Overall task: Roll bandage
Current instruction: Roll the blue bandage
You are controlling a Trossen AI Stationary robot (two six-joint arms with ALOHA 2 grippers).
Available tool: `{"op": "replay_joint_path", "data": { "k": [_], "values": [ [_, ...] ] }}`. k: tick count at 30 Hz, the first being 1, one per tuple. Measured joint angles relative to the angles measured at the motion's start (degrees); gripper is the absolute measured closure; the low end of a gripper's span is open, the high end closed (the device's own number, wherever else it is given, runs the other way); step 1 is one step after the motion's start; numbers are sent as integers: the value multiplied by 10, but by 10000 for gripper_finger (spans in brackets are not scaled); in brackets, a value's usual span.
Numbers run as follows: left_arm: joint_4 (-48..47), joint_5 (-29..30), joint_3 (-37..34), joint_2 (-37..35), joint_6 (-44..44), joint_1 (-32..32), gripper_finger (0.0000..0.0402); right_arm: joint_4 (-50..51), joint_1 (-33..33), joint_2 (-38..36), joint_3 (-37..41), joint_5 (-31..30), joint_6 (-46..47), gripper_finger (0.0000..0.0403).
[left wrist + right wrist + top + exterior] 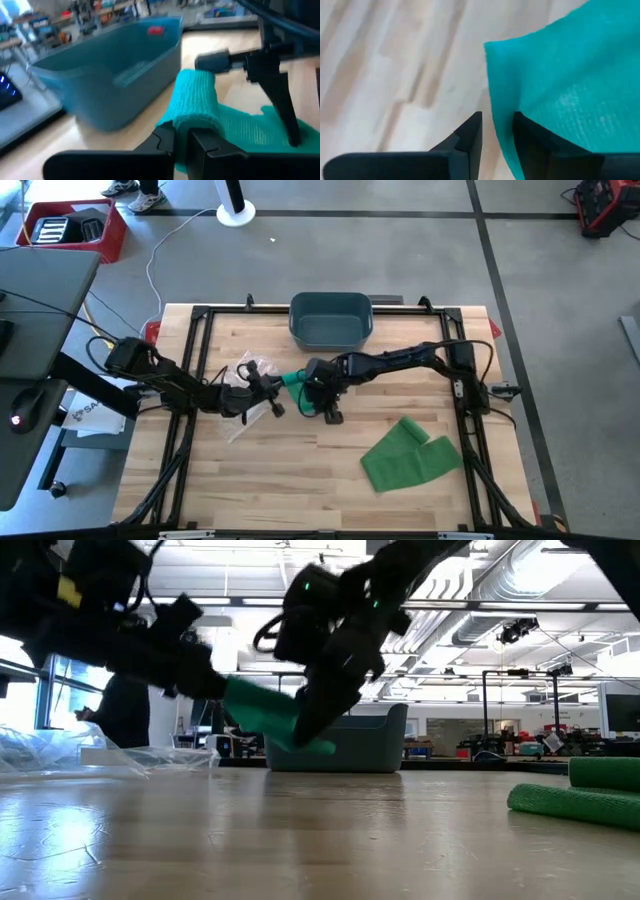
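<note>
A teal bandage (pixel 293 380), partly rolled, hangs above the middle of the table between my two grippers. In the left wrist view its rolled part (pixel 195 97) points away from my left gripper (pixel 181 132), which is shut on it, and a flat tail (pixel 250 130) spreads beside the roll. My right gripper (pixel 497 125) slants down from the right with a gap between its fingers, and the tail's edge (pixel 495 95) shows in that gap. A second, green bandage (pixel 408 455) lies loosely on the table at the near right. My left gripper pinches the roll's near end (pixel 187 122) between its two fingers, coming about level from the table's left, fingers along the roll. The roll (pixel 260 705) is lifted clear of the table and slopes down toward the right. My right gripper: whether its fingers (pixel 312 715) touch the tail I cannot tell.
A blue-grey bin (pixel 330 320) stands at the table's far edge, just behind the grippers. A crumpled clear plastic bag (pixel 250 370) lies under and beside my left arm. Bare wood stretches along the near side, left of the green bandage.
</note>
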State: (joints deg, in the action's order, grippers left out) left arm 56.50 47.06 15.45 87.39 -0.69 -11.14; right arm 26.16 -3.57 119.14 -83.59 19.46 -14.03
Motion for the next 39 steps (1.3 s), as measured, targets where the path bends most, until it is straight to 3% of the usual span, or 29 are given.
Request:
{"op": "replay_joint_path", "data": {
  "k": [3, 6, 11, 18, 23, 25, 34, 36, 39],
  "values": [
    [-6, -3, 14, -8, 28, -12, 392, 27, 19, -11, 0, -22, -12, 305],
    [-3, -2, 34, -9, 52, -29, 392, 35, 37, -19, 1, -92, -14, 312],
    [-20, 6, 61, -9, 78, -45, 392, 35, 54, -19, 1, -157, -34, 381],
    [-157, 49, 62, -9, -16, -16, 392, 41, 87, -20, 1, -206, -47, 398],
    [-276, 53, 62, -9, -121, 15, 392, 50, 118, -20, 1, -292, -44, 399],
    [-311, 50, 62, -9, -154, 24, 392, 52, 132, -20, 1, -343, -45, 401],
    [-268, -72, 59, -9, -176, 33, 392, 30, 173, -20, 1, -745, -41, 402],
    [-233, -106, 59, -9, -175, 33, 392, 19, 174, -20, 1, -778, -40, 402],
    [-180, -162, 59, -9, -153, 33, 392, 9, 169, -20, 1, -768, -41, 402]
  ]
}}
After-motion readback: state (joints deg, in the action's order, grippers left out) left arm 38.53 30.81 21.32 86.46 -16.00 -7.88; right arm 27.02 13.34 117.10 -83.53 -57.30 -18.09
